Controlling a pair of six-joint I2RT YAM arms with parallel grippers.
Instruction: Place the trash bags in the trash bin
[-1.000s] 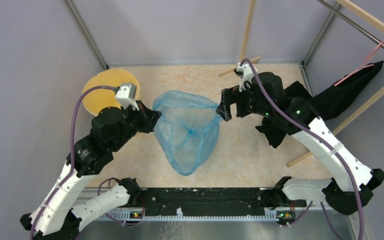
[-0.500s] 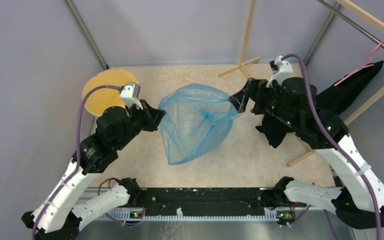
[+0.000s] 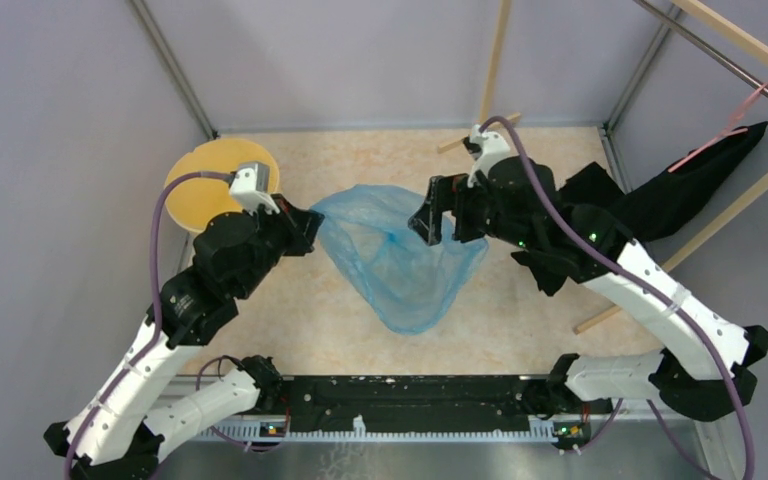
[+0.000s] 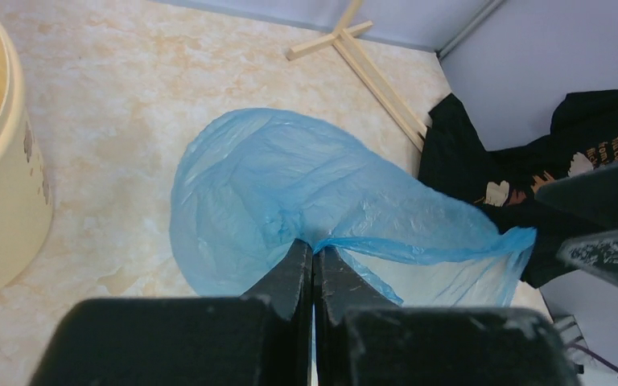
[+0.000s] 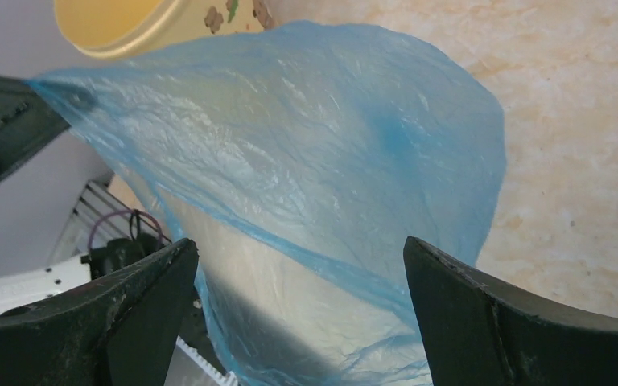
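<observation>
The trash bag (image 3: 405, 265), thin light-blue film, hangs spread above the table. My left gripper (image 3: 310, 228) is shut on its rim; the left wrist view shows the film pinched at the fingertips of that gripper (image 4: 314, 246). My right gripper (image 3: 428, 212) stands wide open over the bag's mouth. In its own view the bag (image 5: 314, 145) fills the space ahead, and a rim fold crosses between the spread fingers of the right gripper (image 5: 298, 245), which are not closed on it. The trash bin (image 3: 200, 185), a pale-yellow bucket, stands at the back left behind the left gripper.
A black cloth (image 3: 680, 190) lies along the right side under the right arm. A wooden stand (image 3: 495, 60) rises at the back, and a wooden rod (image 3: 700, 235) slants at the right. Grey walls close in the table on three sides.
The right gripper swung out to the right and came back left, now nearer the left gripper. The bag shifted with it and now sags toward the front right. The left gripper stayed shut.
</observation>
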